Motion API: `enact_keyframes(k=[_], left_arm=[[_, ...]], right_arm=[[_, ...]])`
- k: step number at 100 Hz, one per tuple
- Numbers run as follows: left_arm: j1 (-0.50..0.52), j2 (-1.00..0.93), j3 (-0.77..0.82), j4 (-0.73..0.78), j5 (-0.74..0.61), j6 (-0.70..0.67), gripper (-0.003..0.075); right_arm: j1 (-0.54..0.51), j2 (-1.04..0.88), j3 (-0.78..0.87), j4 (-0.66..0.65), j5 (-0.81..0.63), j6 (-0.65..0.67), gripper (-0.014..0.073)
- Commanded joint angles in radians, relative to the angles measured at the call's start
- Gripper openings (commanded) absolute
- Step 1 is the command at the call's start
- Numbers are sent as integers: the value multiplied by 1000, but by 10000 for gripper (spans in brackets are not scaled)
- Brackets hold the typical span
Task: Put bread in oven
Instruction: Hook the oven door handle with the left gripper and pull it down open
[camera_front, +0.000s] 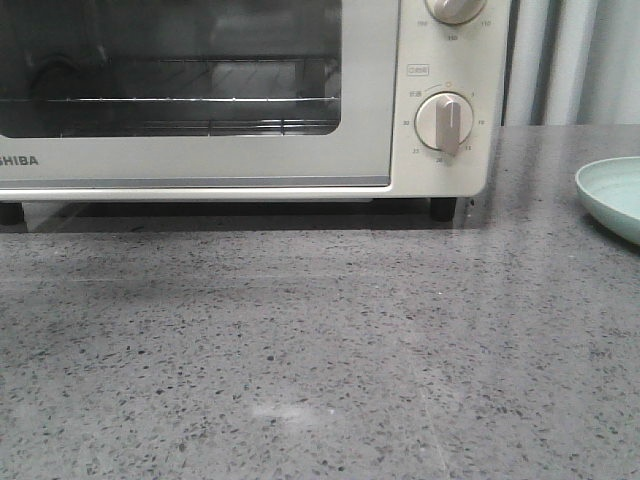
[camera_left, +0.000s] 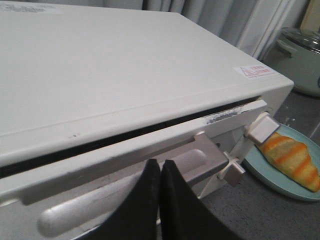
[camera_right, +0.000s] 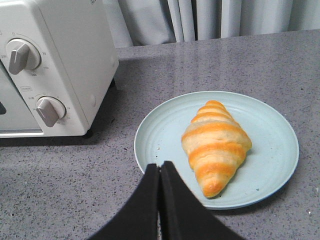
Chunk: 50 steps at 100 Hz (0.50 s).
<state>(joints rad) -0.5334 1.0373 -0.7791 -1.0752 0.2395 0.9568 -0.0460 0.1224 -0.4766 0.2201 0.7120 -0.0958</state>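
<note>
The cream-white oven (camera_front: 440, 60) stands at the back of the grey counter with its door closed in the front view; the wire rack (camera_front: 180, 100) shows through the glass. In the left wrist view my left gripper (camera_left: 160, 163) is shut and empty, its tips just above the door handle (camera_left: 125, 192) at the oven's (camera_left: 110, 75) top front edge. The bread (camera_right: 216, 145) lies on a pale green plate (camera_right: 160, 135) to the right of the oven (camera_right: 65, 60); it also shows in the left wrist view (camera_left: 292, 159). My right gripper (camera_right: 160, 165) is shut and empty over the plate's near rim.
The plate's edge (camera_front: 612, 195) shows at the right of the front view. A grey-green lidded pot (camera_left: 300, 60) stands behind the plate. Grey curtains (camera_right: 210, 17) hang behind the counter. The oven's dials (camera_front: 444, 122) face forward.
</note>
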Motion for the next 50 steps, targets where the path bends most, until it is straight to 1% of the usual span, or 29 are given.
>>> enact_keyframes(k=[1, 28, 50], left_arm=[[2, 0, 11, -2, 64, -14, -21], [2, -14, 140, -55, 96, -14, -21], [2, -107, 166, -84, 136, -14, -21]], right_arm=[[2, 25, -34, 11, -70, -13, -76], [2, 25, -34, 11, -70, -13, -76], [2, 25, -34, 11, -70, -13, -76]])
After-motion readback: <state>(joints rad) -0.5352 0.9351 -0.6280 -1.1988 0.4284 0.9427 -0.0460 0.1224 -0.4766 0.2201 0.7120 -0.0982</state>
